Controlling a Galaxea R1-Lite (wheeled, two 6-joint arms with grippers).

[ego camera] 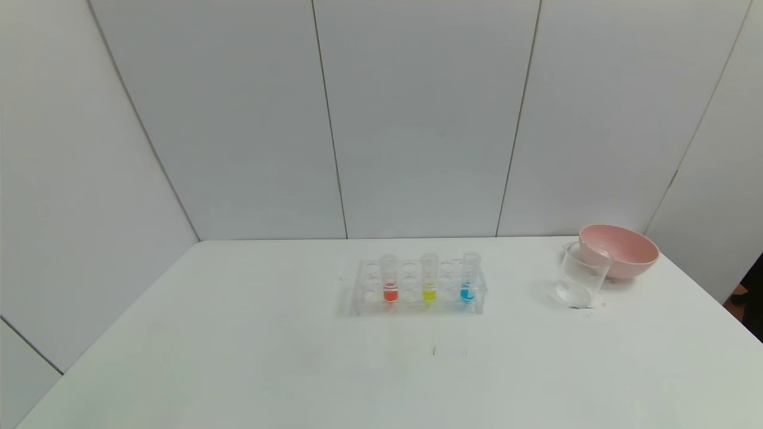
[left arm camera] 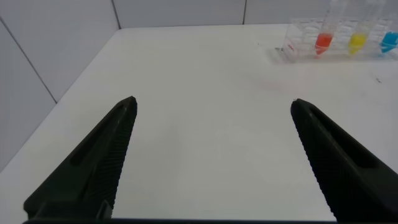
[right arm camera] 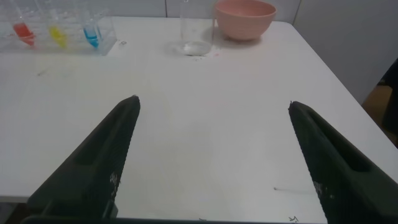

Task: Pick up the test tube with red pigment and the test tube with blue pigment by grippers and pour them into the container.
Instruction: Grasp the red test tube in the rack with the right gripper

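Red-pigment test tube (ego camera: 390,280) stands upright in the clear rack (ego camera: 417,301) at centre frame, the blue-pigment test tube (ego camera: 469,279) at the rack's right end (a yellow tube (ego camera: 429,280) between them). Right of the rack sits the container (ego camera: 581,277), just before a pink bowl (ego camera: 623,250). Left gripper (left arm camera: 211,109) and right gripper (right arm camera: 211,106) hover over the table (ego camera: 238,357), jaws spread wide, grasping nothing.

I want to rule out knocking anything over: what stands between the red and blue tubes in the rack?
One yellow-liquid tube, seen in the head view between the red tube and blue tube.

three test tubes (ego camera: 429,279), one rack (ego camera: 363,292), one beaker (ego camera: 581,277), one bowl (ego camera: 623,250)
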